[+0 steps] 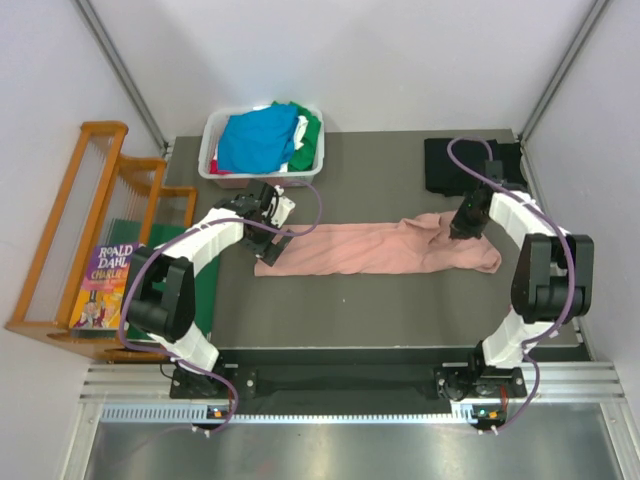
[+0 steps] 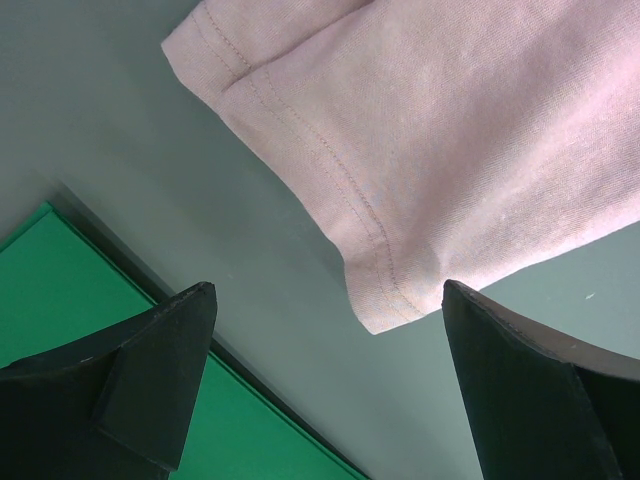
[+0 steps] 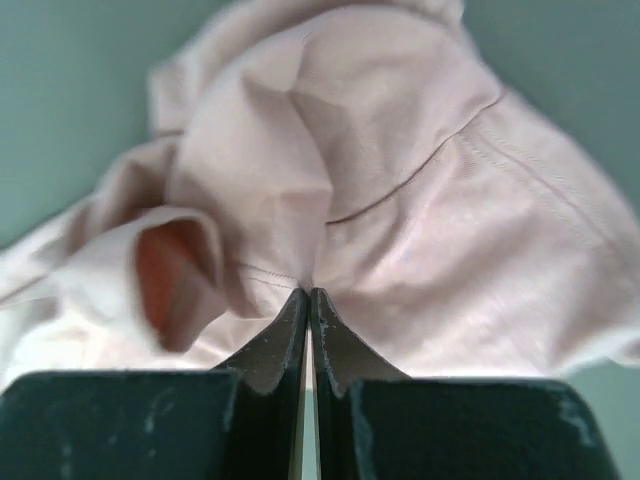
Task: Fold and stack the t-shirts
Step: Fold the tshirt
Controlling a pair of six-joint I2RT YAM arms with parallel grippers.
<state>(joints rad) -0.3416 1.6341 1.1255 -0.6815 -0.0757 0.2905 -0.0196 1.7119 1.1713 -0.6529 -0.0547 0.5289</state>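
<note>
1. One flat, stiff green board (image 1: 205, 290) lies at the left edge of the table (image 1: 380, 310).
2. One white basket (image 1: 212, 160) holds crumpled shirts (image 1: 260, 140).
3. Left hand (image 1: 272, 238) gapes wide and empty over a stitched hem corner.
4. One soft pink shirt (image 1: 370, 250) lies mid-table as a long strip.
5. Right hand (image 3: 308, 292) is pinched tight on its rumpled end.
6. One black shirt (image 1: 445, 165) lies at the far right.

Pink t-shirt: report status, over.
Left gripper open over pink t-shirt corner. Right gripper shut on its bunched end. Shirt stretched long, nothing on it.
</note>
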